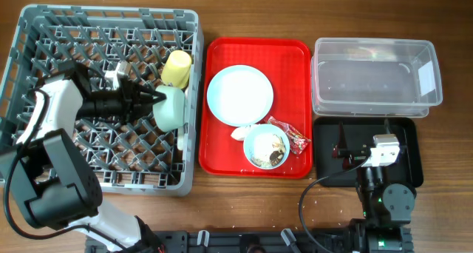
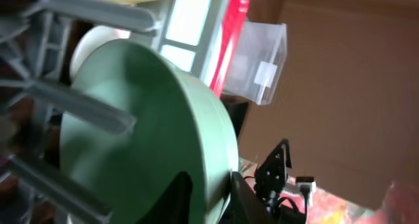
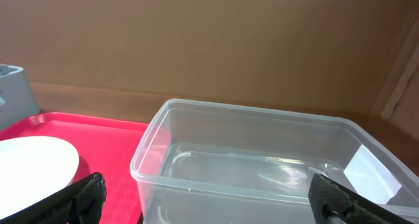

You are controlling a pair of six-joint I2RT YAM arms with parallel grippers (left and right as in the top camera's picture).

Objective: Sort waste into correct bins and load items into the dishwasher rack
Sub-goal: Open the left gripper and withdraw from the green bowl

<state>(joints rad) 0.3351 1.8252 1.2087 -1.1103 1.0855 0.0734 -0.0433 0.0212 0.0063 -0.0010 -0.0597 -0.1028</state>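
Note:
My left gripper [image 1: 157,103] reaches across the grey dishwasher rack [image 1: 44,31] and is slightly open around the rim of a pale blue-green bowl [image 1: 171,109], held on edge among the pegs at the rack's right side. The left wrist view shows the bowl [image 2: 144,132] between my fingers [image 2: 213,201]. A yellow cup [image 1: 177,68] lies in the rack just behind it. A pale blue plate [image 1: 239,95], a second bowl [image 1: 267,147] holding crumbs, a white tissue [image 1: 240,133] and a red wrapper [image 1: 293,136] lie on the red tray. My right gripper [image 1: 363,143] is wide open and empty over the black tray [image 1: 410,160].
The red serving tray [image 1: 222,61] sits between the rack and the bins. The clear tub [image 1: 377,75] stands behind the black tray and looks empty in the right wrist view [image 3: 262,158], with my open fingers [image 3: 209,199] before it.

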